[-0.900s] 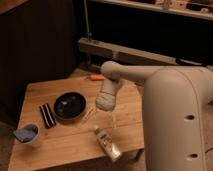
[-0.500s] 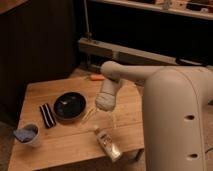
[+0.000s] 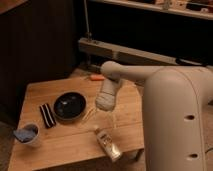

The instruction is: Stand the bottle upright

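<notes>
The biggest thing here is the robot's white arm [image 3: 170, 110], filling the right side and reaching in over the wooden bench [image 3: 65, 142]. Behind the bench there's dark furniture and a pale rail, nothing much to note.

On the bench, the dark round bowl [image 3: 69, 106] sits left of middle. Just beside it on the left lies a flat black thing with pale stripes [image 3: 47, 115]. Down in the front left corner stands a white cup [image 3: 32, 139] with a blue cloth [image 3: 24, 134] stuffed in it.

The bottle [image 3: 108, 144] is lying on its side near the front edge of the bench, angled diagonally, well apart from the bowl and the cup. So it's not upright yet.

The hand [image 3: 111, 120] hangs under the rounded wrist, above the bench and just above the bottle's upper end. Its fingers are spread and it's not holding anything.

The thin pale strips just right of the bowl are the hand's fingers, and a small orange thing [image 3: 96, 77] sits at the far edge.
</notes>
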